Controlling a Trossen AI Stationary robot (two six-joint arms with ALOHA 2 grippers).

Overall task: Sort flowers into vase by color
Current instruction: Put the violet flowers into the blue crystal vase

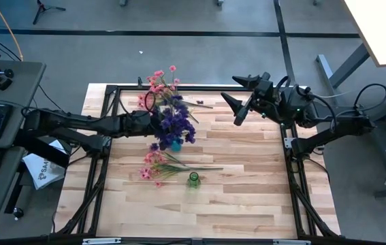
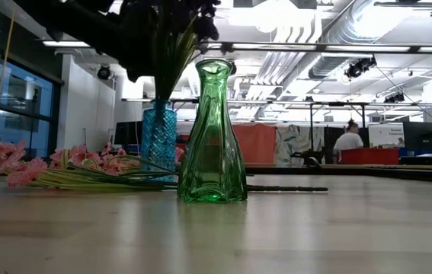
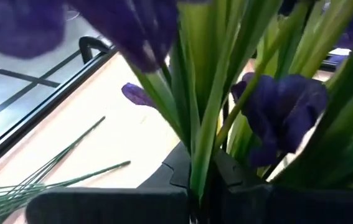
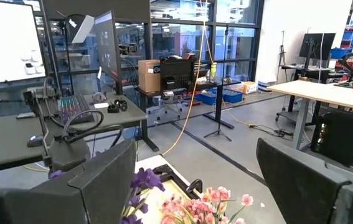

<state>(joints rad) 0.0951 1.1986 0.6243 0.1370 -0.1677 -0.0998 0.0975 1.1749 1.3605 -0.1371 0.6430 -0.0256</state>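
As the left hand (image 1: 156, 123) pinches purple-blossomed green stems (image 1: 175, 121) standing in the ribbed blue glass vase (image 2: 158, 139), pink sprigs (image 1: 156, 167) lie beside the empty green vase (image 1: 193, 179), likely next; the right hand (image 1: 237, 109) waits spread.

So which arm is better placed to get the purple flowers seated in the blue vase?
Left. Its gripper grips the purple flowers directly over the blue vase; the right gripper hangs open, off to the side.
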